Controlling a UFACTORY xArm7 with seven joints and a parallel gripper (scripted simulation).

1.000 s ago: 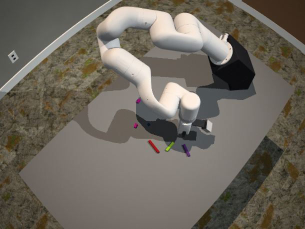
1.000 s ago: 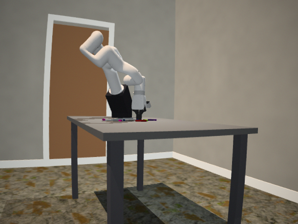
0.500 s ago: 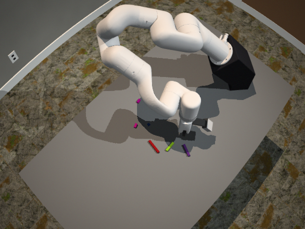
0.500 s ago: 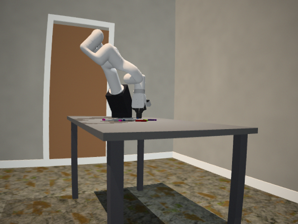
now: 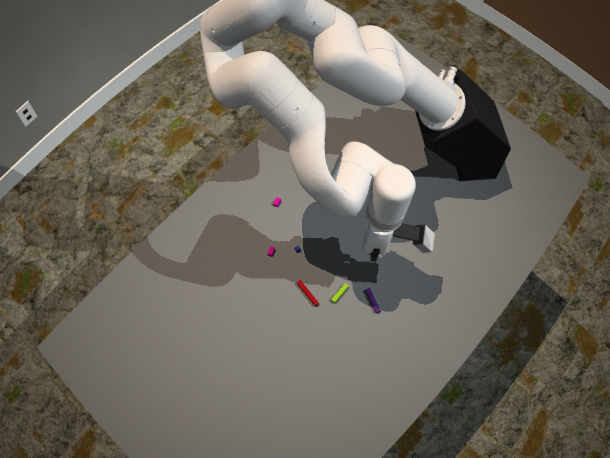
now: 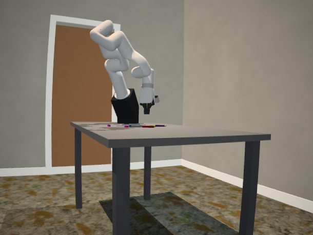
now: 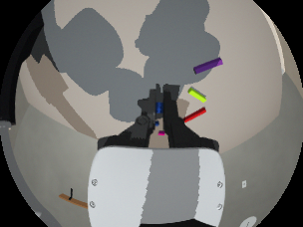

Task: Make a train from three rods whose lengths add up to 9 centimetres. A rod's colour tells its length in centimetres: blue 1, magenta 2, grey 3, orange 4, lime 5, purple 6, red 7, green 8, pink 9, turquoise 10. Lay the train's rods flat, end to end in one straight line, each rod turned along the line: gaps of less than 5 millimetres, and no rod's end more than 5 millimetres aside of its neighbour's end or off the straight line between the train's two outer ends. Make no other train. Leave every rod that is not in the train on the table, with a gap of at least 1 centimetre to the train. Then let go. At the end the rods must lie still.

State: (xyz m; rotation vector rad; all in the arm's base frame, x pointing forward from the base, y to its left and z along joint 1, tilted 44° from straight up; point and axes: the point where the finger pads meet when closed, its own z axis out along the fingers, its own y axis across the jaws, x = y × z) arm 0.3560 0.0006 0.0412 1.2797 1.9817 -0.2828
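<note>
End effector [image 5: 375, 256] [image 6: 146, 113] [image 7: 159, 98] nearly closed, gripping a blue rod [image 6: 145, 113] [image 7: 159, 108].

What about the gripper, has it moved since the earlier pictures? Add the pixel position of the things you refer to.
Yes, up. In the exterior view, the gripper [image 5: 374, 256] [image 6: 146, 113] [image 7: 159, 98] was down at the table [image 5: 240, 370] [image 6: 195, 133] [image 7: 249, 100]; now there is a gap between its fingertips and the table.
</note>
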